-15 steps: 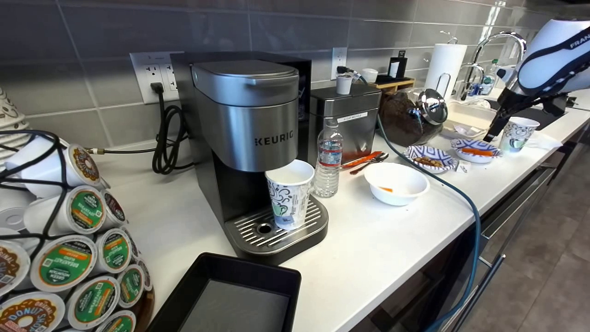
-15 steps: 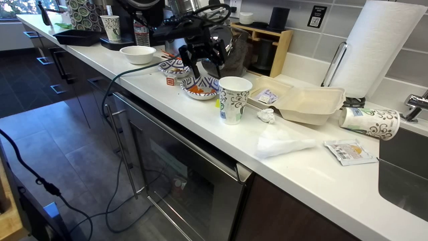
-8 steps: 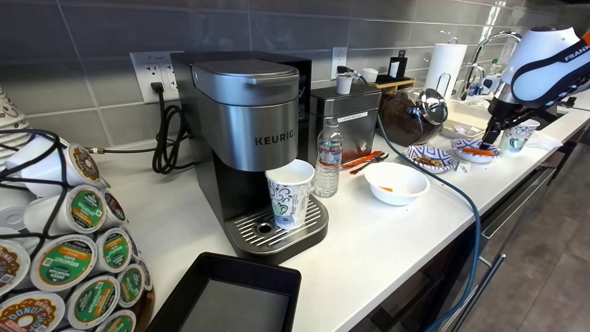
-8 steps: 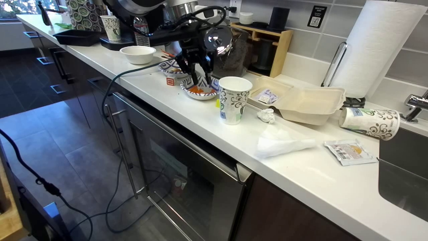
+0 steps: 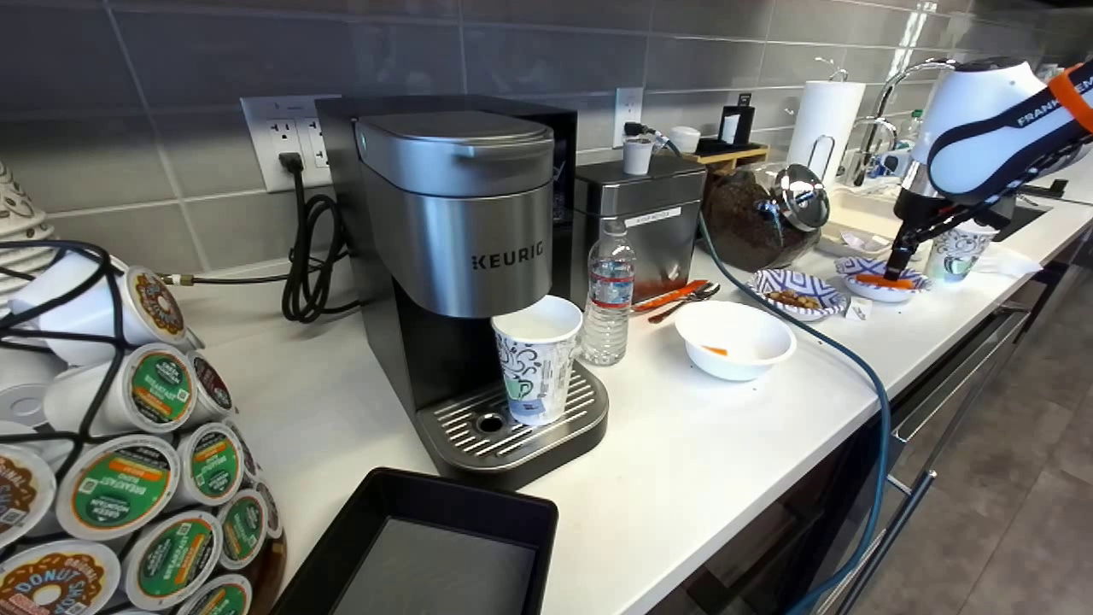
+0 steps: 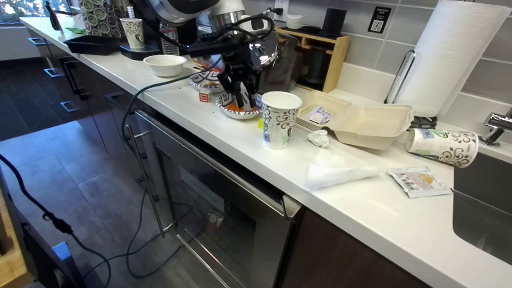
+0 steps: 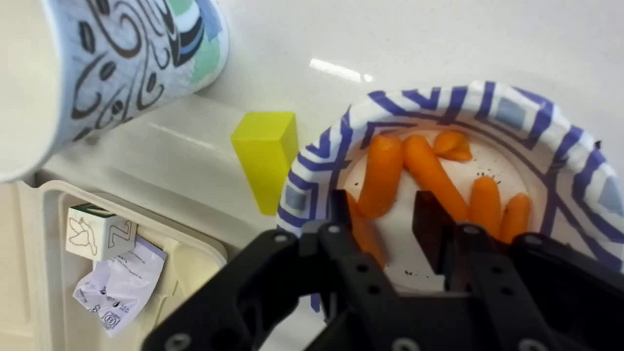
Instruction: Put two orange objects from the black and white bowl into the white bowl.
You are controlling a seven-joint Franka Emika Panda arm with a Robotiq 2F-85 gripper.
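Observation:
Several small orange carrots [image 7: 381,170] lie in the patterned black and white bowl [image 7: 424,100], whose markings look dark blue in the wrist view. My gripper [image 7: 381,202] is down over this bowl, its fingers apart with a gap between them. One carrot [image 7: 363,229] lies along the inner side of the left finger, partly covered by it. The tips reach the bowl's inside in an exterior view [image 6: 246,102]; whether they touch its bottom I cannot tell. Farther along the counter stands the white bowl [image 5: 734,337], with a bit of orange [image 5: 716,350] inside it.
A paper cup [image 6: 280,124] stands close beside the patterned bowl, with a yellow block [image 7: 265,161] between. Behind is an open takeout box [image 6: 368,128]. Another patterned bowl [image 5: 798,295] holds brown bits. A blue-green hose [image 5: 854,363] crosses the counter between the bowls.
My gripper has come down into the patterned bowl from above it. Its fingers have drawn closer together. Bowls and cup stay in place.

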